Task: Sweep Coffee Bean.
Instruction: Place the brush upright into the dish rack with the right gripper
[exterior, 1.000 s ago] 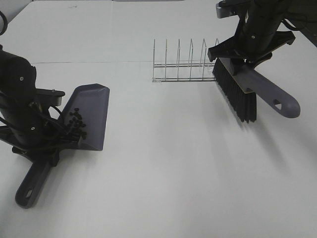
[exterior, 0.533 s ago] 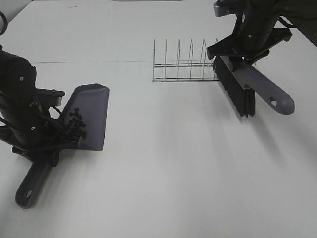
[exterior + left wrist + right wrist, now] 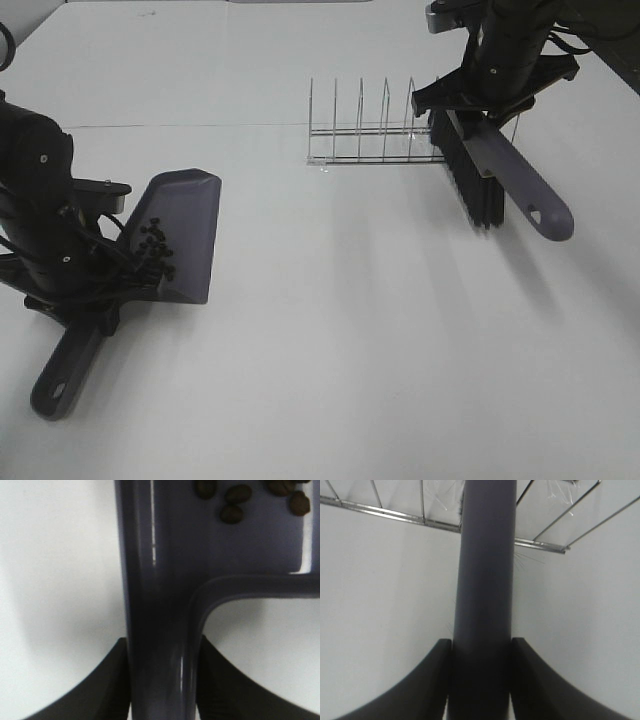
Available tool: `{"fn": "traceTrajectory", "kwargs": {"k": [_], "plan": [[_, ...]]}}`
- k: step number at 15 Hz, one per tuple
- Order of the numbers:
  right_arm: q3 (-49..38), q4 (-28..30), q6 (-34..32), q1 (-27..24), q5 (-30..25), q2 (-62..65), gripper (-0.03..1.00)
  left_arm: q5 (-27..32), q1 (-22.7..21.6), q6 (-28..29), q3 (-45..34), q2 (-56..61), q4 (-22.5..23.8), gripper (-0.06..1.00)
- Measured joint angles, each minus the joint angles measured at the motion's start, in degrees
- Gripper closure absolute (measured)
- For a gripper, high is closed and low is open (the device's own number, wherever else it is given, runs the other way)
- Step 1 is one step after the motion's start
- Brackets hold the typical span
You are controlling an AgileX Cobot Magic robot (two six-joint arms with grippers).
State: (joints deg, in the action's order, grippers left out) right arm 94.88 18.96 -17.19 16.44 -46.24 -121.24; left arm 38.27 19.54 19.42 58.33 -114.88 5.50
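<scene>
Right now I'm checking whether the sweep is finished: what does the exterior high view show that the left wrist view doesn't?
Only the exterior high view shows the brush held by the right gripper near the wire rack, and the whole dustpan. Only the left wrist view shows, up close, the left gripper shut on the dustpan's handle. Both show coffee beans lying in the dustpan, and the white table.

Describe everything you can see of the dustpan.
The dustpan is dark grey-purple, plastic-looking: a flat tray with raised walls and a long handle ending in a hanging hole. It sits low at the left of the white table, handle toward the camera. The left gripper is shut on its handle, and the coffee beans lie clustered inside.
</scene>
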Motion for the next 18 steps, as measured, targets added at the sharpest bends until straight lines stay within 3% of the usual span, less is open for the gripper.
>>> {"fn": "traceTrajectory", "kwargs": {"k": [10, 18], "plan": [[0.2, 1.0, -1.9, -1.6, 3.6, -2.3, 0.67, 0.0, 0.0, 0.0, 0.0, 0.0, 0.0, 0.59], [9.2, 0.0, -1.3, -3.2, 2.2, -4.9, 0.67, 0.0, 0.0, 0.0, 0.0, 0.0, 0.0, 0.59]]}}
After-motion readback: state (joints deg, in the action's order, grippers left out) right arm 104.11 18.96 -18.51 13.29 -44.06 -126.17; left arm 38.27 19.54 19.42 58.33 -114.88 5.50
